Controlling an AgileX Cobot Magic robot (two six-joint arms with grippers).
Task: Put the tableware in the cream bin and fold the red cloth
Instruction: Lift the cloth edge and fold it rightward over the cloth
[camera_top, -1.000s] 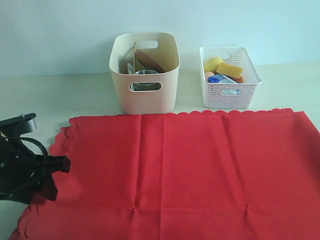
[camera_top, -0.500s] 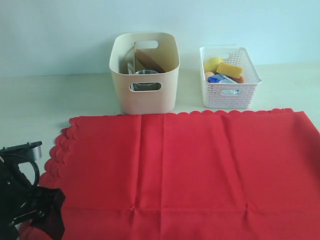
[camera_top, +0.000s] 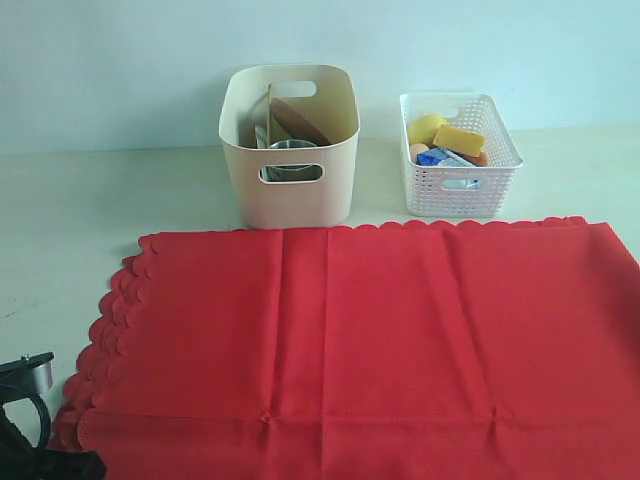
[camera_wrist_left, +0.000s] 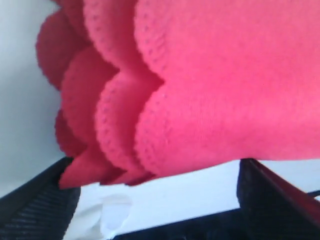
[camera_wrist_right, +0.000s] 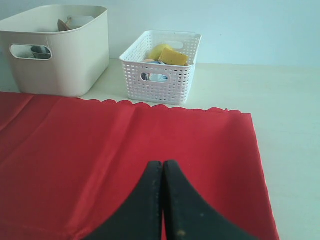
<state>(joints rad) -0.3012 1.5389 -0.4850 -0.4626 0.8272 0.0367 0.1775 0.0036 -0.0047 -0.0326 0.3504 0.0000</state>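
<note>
While the cloth (camera_top: 370, 340) is lying spread flat across the front of the worktop (camera_top: 70, 210), the left tool (camera_wrist_left: 155, 207) is hanging at its near left corner with jaws standing wide apart, gripping nothing. In the left wrist view the scalloped edge is bunching in a few overlapping layers just beside the two black fingers (camera_wrist_left: 35, 205), and none of it is being pinched between them. In the exterior view only a bit of that arm is showing at the bottom left, beside the cloth's corner. The right tool (camera_wrist_right: 162, 170) is hanging over the right part of the cloth with its jaws pressed together and nothing sitting between them. Behind the cloth's far edge the bin (camera_top: 290, 195) is standing upright, just beside the scallops. A cup (camera_top: 292, 150) is showing inside it and through its handle cutout, and a plate (camera_top: 300, 122) is leaning on edge within. To its right, a little apart, a white basket (camera_top: 462, 190) is holding yellow and blue food (camera_top: 458, 138).
</note>
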